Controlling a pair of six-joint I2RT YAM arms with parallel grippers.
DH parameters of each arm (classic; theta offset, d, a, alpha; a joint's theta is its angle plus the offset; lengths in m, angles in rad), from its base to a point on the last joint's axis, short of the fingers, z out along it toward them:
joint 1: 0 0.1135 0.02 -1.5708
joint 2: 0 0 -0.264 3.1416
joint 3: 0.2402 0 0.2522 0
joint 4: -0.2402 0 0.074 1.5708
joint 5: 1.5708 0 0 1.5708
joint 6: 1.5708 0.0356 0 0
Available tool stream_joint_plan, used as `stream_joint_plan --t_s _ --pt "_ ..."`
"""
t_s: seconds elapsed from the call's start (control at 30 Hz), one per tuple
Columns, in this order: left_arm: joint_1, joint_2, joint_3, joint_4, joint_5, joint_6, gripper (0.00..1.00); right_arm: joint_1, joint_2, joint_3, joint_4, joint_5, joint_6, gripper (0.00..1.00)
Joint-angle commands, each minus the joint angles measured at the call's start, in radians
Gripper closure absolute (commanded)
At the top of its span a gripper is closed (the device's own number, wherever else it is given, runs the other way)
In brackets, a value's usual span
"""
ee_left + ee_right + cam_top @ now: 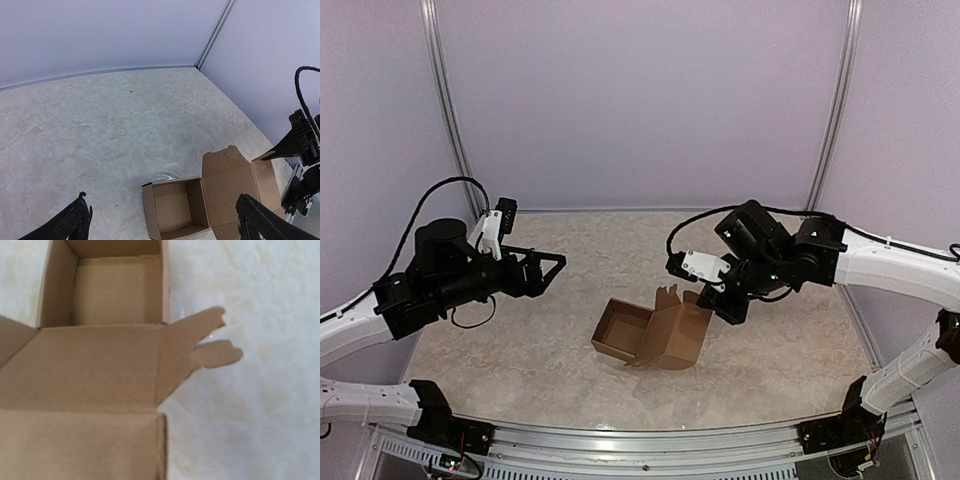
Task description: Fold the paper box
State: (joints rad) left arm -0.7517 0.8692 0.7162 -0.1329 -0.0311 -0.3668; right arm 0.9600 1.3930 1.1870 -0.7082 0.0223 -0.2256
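The paper box (pixel 625 335) is brown cardboard and sits mid-table with its open cube part facing up. Its lid panel (pixel 678 335) stands raised on the right, with tabbed side flaps (pixel 207 340). My right gripper (pixel 722 303) is shut and pressed against the lid's far right edge. Its fingertips are hidden behind the cardboard, and I cannot tell whether they pinch it. The box (pixel 100 365) takes up the left and middle of the right wrist view. My left gripper (pixel 558 268) hovers open to the left of the box (pixel 175 205), apart from it and holding nothing, with its fingers (pixel 255 220) wide apart.
The table top (pixel 520 340) is pale marbled stone, ringed by lilac walls with metal corner posts (pixel 832 110). A metal rail (pixel 650 440) runs along the near edge. A black cable (pixel 300 95) loops off the right arm.
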Motion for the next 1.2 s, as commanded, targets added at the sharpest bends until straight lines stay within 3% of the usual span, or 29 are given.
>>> stream_joint_plan --t_s 0.0,0.33,0.6,1.17 --pt "0.007 0.044 -0.022 0.056 0.065 -0.014 0.01 0.006 0.005 0.096 -0.183 0.081 -0.232 1.00" --pt "-0.005 0.247 0.026 0.125 0.137 -0.010 0.01 0.011 0.105 0.292 -0.451 0.157 -0.537 1.00" --pt "-0.029 0.398 0.057 0.218 0.145 -0.012 0.01 0.011 0.224 0.424 -0.550 0.300 -0.703 1.00" --pt "-0.073 0.573 0.082 0.287 0.194 -0.098 0.01 0.097 0.511 0.803 -0.683 0.438 -0.700 1.00"
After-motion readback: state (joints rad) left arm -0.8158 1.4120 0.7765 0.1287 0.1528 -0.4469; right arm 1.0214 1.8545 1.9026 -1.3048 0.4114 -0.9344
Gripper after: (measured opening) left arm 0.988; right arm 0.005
